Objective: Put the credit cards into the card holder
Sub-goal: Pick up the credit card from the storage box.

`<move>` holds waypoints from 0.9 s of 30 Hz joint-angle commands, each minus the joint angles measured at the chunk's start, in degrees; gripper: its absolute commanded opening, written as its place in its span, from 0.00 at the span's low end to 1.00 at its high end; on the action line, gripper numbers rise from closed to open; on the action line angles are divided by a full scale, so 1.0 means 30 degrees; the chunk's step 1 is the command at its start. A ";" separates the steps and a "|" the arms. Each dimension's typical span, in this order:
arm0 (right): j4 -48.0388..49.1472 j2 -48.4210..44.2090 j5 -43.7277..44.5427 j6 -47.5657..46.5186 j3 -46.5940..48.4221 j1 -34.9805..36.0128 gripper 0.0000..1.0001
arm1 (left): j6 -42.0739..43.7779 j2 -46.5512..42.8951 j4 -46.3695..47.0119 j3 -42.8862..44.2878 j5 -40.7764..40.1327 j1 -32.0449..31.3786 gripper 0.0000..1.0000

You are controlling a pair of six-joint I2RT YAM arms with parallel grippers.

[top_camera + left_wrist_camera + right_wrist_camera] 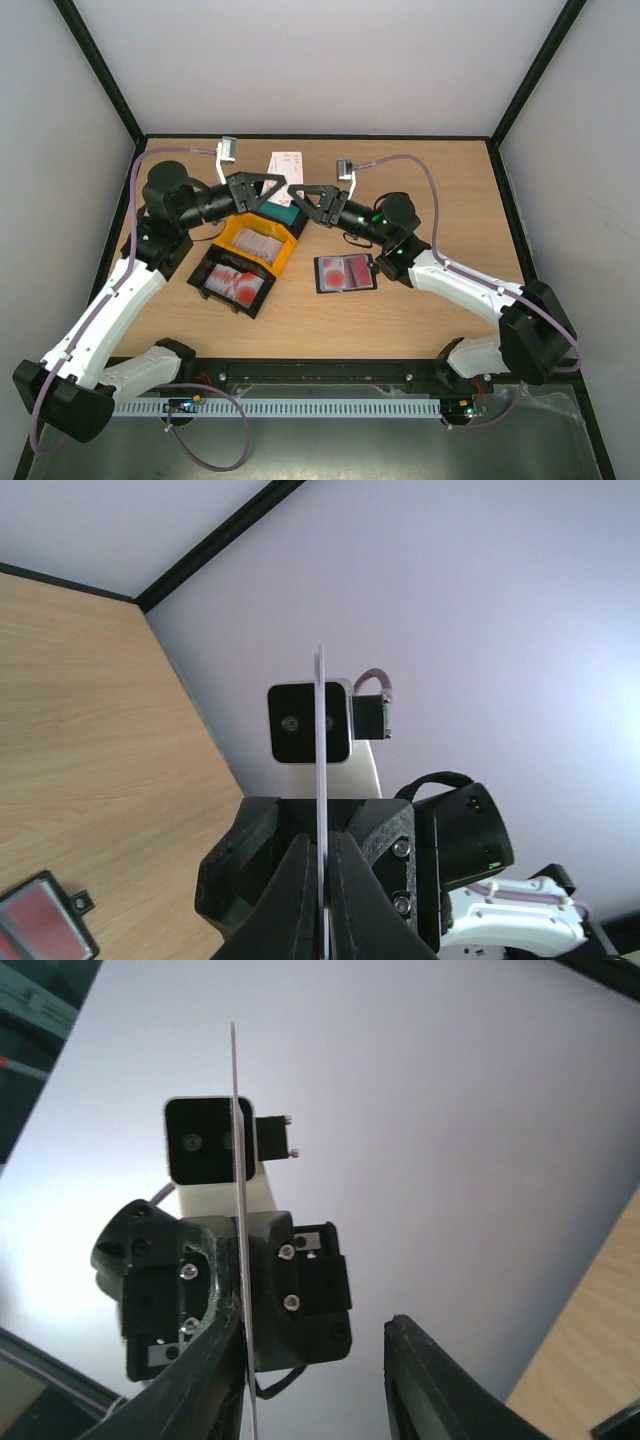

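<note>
- Top view: a wooden tabletop (450, 190) with a black border, shut in by pale walls (300, 60) that meet at black corner posts. A white slotted rail (320, 408) runs along the near edge by the arm bases.
- Both arms reach to the middle back, with the left gripper (277, 186) and right gripper (296, 191) tip to tip. A pale credit card (285, 160) stands upright above them.
- Just nearer sits a yellow tray (283, 256) of pale cards with a teal stack (285, 214) at its far end. A black tray (203, 272) of red-and-white cards sits in front of it.
- The card holder (345, 273) lies open and flat on the wood, right of the trays and apart from them, with red showing inside.
- Left wrist view: the card is seen edge-on as a thin line. The left claw's fingers (298, 900) are pressed closed on it from both sides. Behind are a lilac-white wall and a slanting black post. Wood fills the left, with a corner of the card holder at the bottom left.
- Right wrist view: the card's edge runs along one finger (205, 1370), while the other finger (430, 1380) stands well apart. This claw is open and not clamping. Pale wall fills the background, with a sliver of wood at lower right.
</note>
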 commanded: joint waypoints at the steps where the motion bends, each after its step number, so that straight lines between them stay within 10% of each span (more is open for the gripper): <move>1: 0.2362 0.0081 -0.1041 0.1076 0.0716 -0.0062 0.36 | -0.1567 -0.0373 0.2113 0.0168 0.1400 0.0095 0.03; 9: 0.4150 0.1077 -0.2743 0.2435 0.1215 -0.0060 0.02 | -0.1417 -0.0380 0.2034 0.0143 0.1529 0.0125 0.04; 16: 0.3996 0.0214 -0.2282 0.2071 0.0884 -0.0505 0.02 | -0.1224 -0.0416 0.1267 0.0454 0.1609 0.0338 0.32; 27: 0.3650 -0.0570 -0.3755 0.2135 0.0627 -0.1186 0.02 | -0.0916 -0.0535 0.0720 0.0527 0.2310 0.1231 0.29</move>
